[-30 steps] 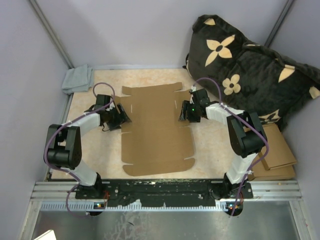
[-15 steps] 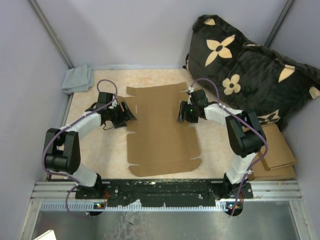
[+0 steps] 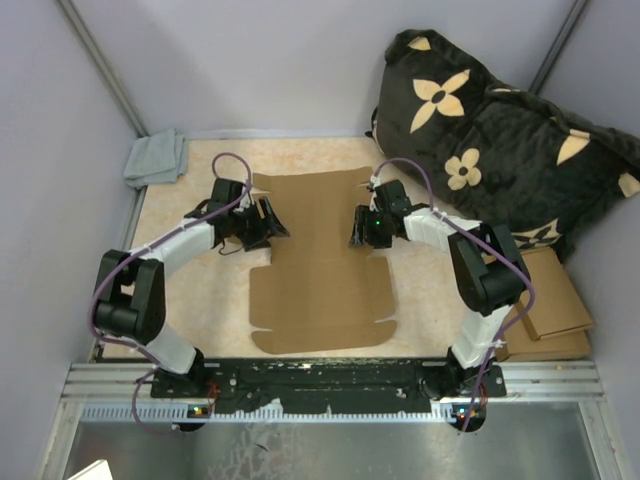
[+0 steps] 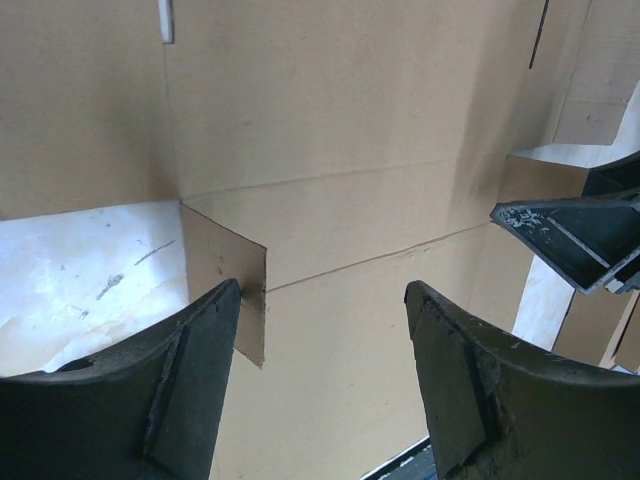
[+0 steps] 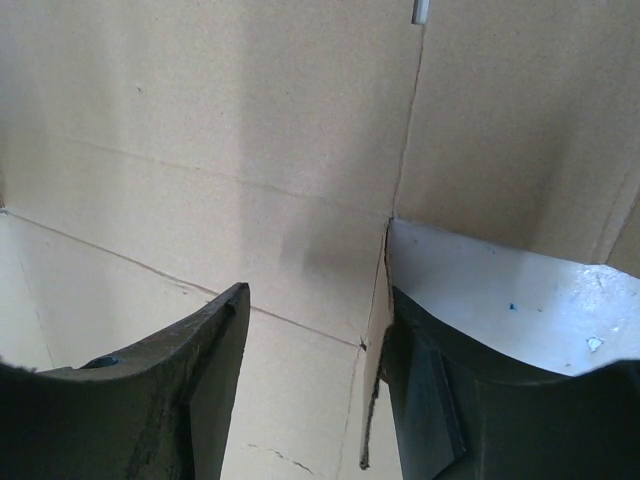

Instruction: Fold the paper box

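Beige tabletop (image 3: 200,300) — paper box (image 3: 315,270) between left gripper (image 3: 268,222) and right gripper (image 3: 360,228)

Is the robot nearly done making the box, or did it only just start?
Only just started. Done: nothing yet; the paper box lies mostly flat on the table. In hand: the left end effector and right end effector, both open, sit at its side edges, where a small flap looks lifted. Left: raise the walls, tuck the tabs, close the lid.
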Controlling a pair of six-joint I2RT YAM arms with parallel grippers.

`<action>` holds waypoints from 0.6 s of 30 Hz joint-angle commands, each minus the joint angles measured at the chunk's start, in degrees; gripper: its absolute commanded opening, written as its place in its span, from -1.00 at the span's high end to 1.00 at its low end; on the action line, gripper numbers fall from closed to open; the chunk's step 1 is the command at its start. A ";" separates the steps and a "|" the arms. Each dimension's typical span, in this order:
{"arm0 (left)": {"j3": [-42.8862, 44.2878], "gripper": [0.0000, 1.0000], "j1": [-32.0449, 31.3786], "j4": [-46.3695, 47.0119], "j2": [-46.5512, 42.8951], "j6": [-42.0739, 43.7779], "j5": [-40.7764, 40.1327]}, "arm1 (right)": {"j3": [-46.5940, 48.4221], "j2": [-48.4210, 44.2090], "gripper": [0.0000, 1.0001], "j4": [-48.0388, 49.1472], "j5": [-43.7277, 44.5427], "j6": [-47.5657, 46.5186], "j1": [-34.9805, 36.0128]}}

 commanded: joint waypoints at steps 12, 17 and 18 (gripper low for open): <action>1.30 -0.46 -1.86 4.31 7.54 -1.37 0.17 | 4.08 -1.68 -0.11 -1.46 -0.53 0.27 1.93; 0.18 -0.44 -1.97 5.10 9.72 -1.71 -0.09 | 5.20 -3.14 -0.11 -3.15 -0.18 -0.19 2.02; -0.27 -0.44 -1.97 5.40 9.96 -1.80 -0.10 | 5.41 -3.41 -0.11 -3.35 -0.20 -0.17 2.09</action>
